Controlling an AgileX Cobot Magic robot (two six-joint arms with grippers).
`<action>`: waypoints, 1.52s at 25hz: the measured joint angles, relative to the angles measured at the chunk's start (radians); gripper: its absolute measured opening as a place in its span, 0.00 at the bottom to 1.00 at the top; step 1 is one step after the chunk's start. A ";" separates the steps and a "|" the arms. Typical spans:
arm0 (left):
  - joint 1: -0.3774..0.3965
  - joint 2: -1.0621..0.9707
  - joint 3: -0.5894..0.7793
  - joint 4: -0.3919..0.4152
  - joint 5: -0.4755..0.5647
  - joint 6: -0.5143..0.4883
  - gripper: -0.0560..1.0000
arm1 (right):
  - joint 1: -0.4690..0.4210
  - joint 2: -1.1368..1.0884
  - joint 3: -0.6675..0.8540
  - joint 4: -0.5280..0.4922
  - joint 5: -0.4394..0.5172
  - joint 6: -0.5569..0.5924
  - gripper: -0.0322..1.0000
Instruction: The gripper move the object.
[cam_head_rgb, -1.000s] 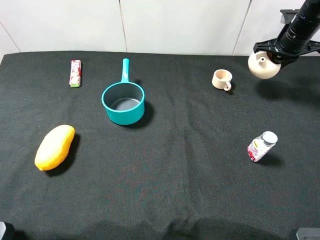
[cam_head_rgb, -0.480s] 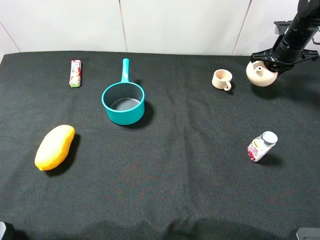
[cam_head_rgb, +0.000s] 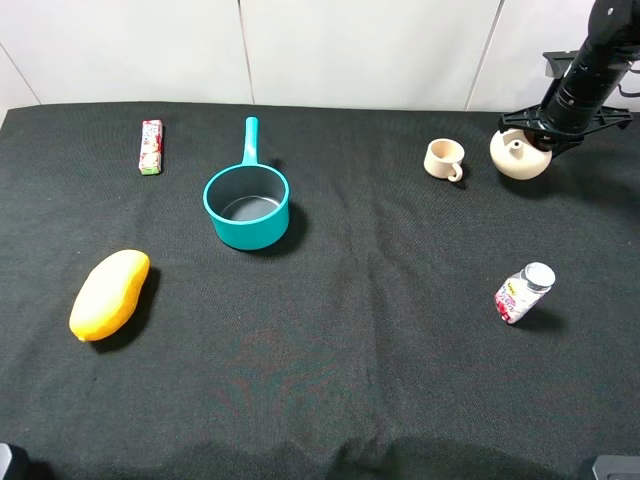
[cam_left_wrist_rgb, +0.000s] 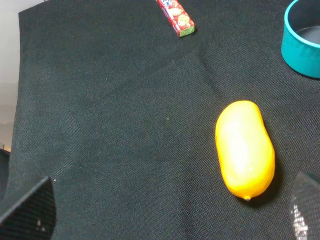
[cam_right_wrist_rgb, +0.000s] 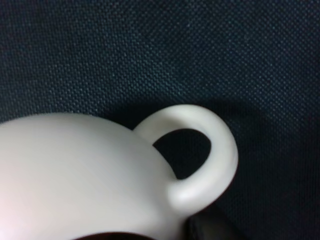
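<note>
Lowered since a second ago, teapot (cam_head_rgb: 518, 160) sits directly beneath my right gripper (cam_head_rgb: 538, 127), which I find clamped on it; cup (cam_head_rgb: 443, 158) nearby

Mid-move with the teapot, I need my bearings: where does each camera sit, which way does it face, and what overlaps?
Exterior high: mounted high at the front of the table, facing down toward the back wall; shows the right gripper on the teapot.
Left wrist: on the left arm, facing down at the mango and candy pack; left gripper shows spread fingertips.
Right wrist: close on the teapot's handle; hardly any gripper shows.
Shared: teapot, exterior and right wrist; mango, exterior and left wrist.
</note>
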 joint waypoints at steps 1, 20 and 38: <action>0.000 0.000 0.000 0.000 0.000 0.000 0.99 | 0.000 0.000 0.000 0.000 0.000 0.000 0.07; 0.000 0.000 0.000 0.000 0.000 0.000 0.99 | 0.000 0.000 0.000 0.036 -0.008 -0.054 0.70; 0.000 0.000 0.000 0.000 0.000 0.000 0.99 | 0.000 -0.076 0.000 0.039 0.037 -0.054 0.70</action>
